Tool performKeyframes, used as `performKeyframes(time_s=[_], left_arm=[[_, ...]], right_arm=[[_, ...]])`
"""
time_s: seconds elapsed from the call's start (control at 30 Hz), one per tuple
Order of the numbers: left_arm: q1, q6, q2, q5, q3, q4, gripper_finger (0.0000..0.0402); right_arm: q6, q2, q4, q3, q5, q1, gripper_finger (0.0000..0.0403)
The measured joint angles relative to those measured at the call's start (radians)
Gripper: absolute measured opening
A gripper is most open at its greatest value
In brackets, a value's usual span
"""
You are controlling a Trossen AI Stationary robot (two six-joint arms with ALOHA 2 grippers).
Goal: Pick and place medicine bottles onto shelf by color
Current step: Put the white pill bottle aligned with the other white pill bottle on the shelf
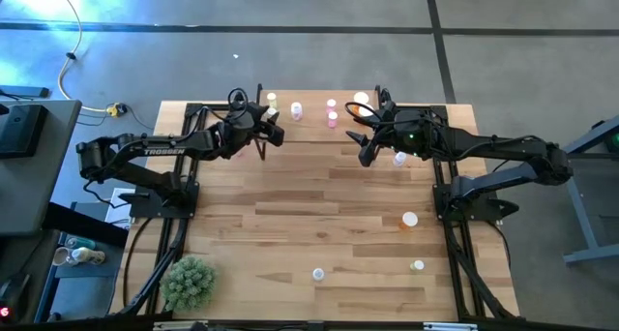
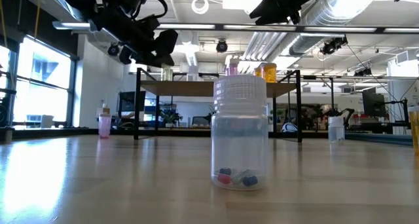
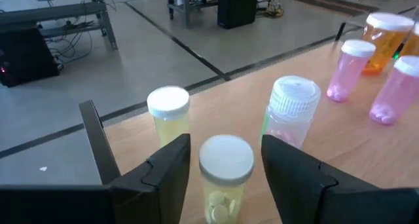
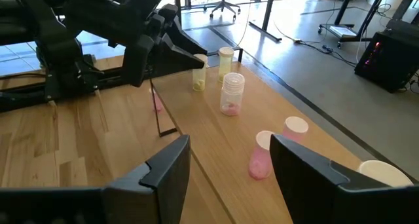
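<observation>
The shelf (image 1: 311, 118) stands at the table's far edge. On it are two yellow-green medicine bottles (image 3: 168, 112), a pale lavender one (image 3: 292, 112), two pink ones (image 3: 350, 70) and two orange ones (image 3: 383, 37). My left gripper (image 3: 226, 152) is open at the shelf's left end. Its fingers stand on either side of the nearer yellow-green bottle (image 3: 226, 178), with small gaps showing; the bottle stands upright on the shelf top. My right gripper (image 4: 229, 152) hangs open over the shelf's right part, above and short of the pink bottles (image 4: 260, 155), with nothing between its fingers.
Loose bottles stand on the table: a clear one with pills near the front edge (image 2: 240, 135), a yellow-green one (image 1: 417, 266), an orange one (image 1: 410, 219) and a white one (image 1: 399, 159) under the right arm. A spiky green plant (image 1: 189, 283) sits at the near left corner.
</observation>
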Motion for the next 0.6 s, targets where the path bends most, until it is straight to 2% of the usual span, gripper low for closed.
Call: performKeyframes(time_s=[0.13,0.33,0.6], left_arm=[[0.000,0.002,-0.010,-0.005,0.000,0.024,0.0191],[0.000,0.082,-0.032,-0.046,0.033,0.022,0.0197],[-0.022,0.139,-0.115,0.053,0.061,-0.017,0.0197]], right_arm=[[0.000,0.000,0.000,0.000,0.000,0.000,0.0202],[0.000,0.000,0.000,0.000,0.000,0.000,0.0202],[0.000,0.000,-0.016,0.000,-0.037,0.000,0.0202]])
